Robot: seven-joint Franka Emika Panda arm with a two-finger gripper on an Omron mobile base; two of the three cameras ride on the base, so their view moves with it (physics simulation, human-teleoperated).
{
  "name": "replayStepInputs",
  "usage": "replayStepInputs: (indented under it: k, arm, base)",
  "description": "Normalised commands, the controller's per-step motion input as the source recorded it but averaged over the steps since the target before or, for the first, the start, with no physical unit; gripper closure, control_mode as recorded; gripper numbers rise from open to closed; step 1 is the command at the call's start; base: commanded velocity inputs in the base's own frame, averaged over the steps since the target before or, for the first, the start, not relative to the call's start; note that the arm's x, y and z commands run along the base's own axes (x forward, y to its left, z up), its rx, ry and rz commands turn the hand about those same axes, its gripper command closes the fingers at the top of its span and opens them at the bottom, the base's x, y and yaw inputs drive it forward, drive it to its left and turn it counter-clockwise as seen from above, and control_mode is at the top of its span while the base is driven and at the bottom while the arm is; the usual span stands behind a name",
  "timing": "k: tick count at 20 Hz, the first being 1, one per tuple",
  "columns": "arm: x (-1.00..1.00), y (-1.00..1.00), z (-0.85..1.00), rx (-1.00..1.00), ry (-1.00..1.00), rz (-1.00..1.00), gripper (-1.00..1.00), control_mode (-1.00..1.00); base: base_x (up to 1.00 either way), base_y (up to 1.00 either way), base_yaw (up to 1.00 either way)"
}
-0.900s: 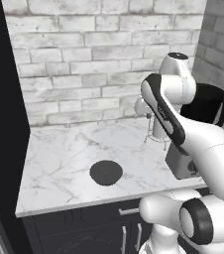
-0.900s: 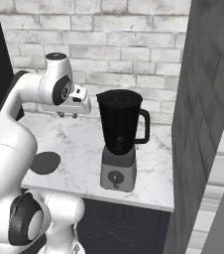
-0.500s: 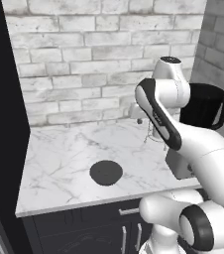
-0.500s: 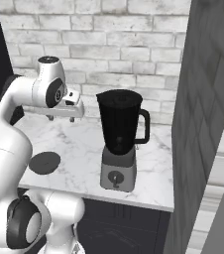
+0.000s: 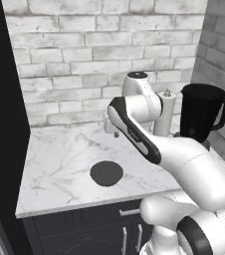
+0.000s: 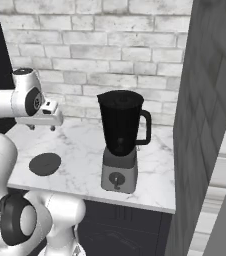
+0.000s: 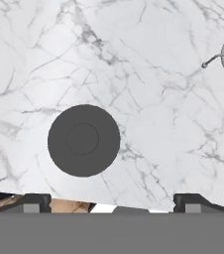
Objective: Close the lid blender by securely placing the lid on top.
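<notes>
The lid [image 7: 84, 140] lies flat on the marble table [image 5: 59, 159] near its front edge, well apart from the blender [image 6: 121, 140]; the pincer [image 7: 112, 201] hangs above, jaws spread wide and empty.

no readable text, no labels, no brands, no numbers on anything
</notes>
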Motion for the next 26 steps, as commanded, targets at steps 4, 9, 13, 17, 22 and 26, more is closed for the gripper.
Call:
replayStepInputs:
  k: [4,9,13,17,22,26]
  arm:
    - [0.0,0.72,-0.54,-0.11,0.13,0.0,-1.0,-1.0]
    - [0.0,0.53,-0.5,-0.07,0.18,0.0,-1.0,-1.0]
    - [0.05,0.25,-0.42,-0.02,0.19,0.0,-1.0,-1.0]
    - [0.13,0.0,-0.41,0.0,0.13,0.0,-1.0,-1.0]
    - [0.1,-0.03,-0.4,0.0,0.03,0.0,-1.0,-1.0]
    - [0.09,0.0,-0.36,0.0,0.0,0.0,-1.0,-1.0]
  base:
    - [0.0,0.0,0.0]
    - [0.0,0.0,0.0]
    - [0.0,0.0,0.0]
    - [0.0,0.0,0.0]
    - [0.0,0.0,0.0]
    - [0.0,0.0,0.0]
